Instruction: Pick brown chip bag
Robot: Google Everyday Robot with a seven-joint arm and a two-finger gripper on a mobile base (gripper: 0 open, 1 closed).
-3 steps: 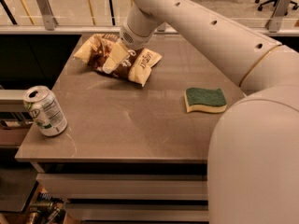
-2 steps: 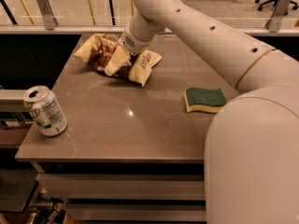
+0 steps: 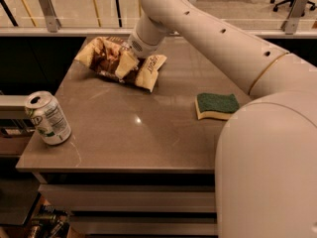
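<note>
Arm: one cream-white, smooth-shelled robot arm point(image 3: 213, 38) with a row of small round holes. It fills the right side of the view and reaches to the far left of the surface.
Surface: one grey-brown, polished rectangular surface point(image 3: 138, 138) with a faint sheen. It carries three loose items.
Bag: one crinkled dark-brown chip bag point(image 3: 101, 58) of glossy foil with cream-yellow ends. It lies on the far-left part of the surface, near the back edge. Its long axis runs left to right, slanting slightly toward the near side at the right. The cream end with lettering points right.
Can: one white-and-green metal soda can point(image 3: 48, 119), cylindrical and upright, at the near-left corner. It is well apart from the bag.
Sponge: one flat sponge with a green scouring top and yellow underside point(image 3: 217, 105), with wavy sides. It lies flat on the right half, well apart from the bag.
Hand: one cream-coloured hand point(image 3: 125, 66), down on the middle of the bag and touching it. Whether it is clenched or released cannot be told.
</note>
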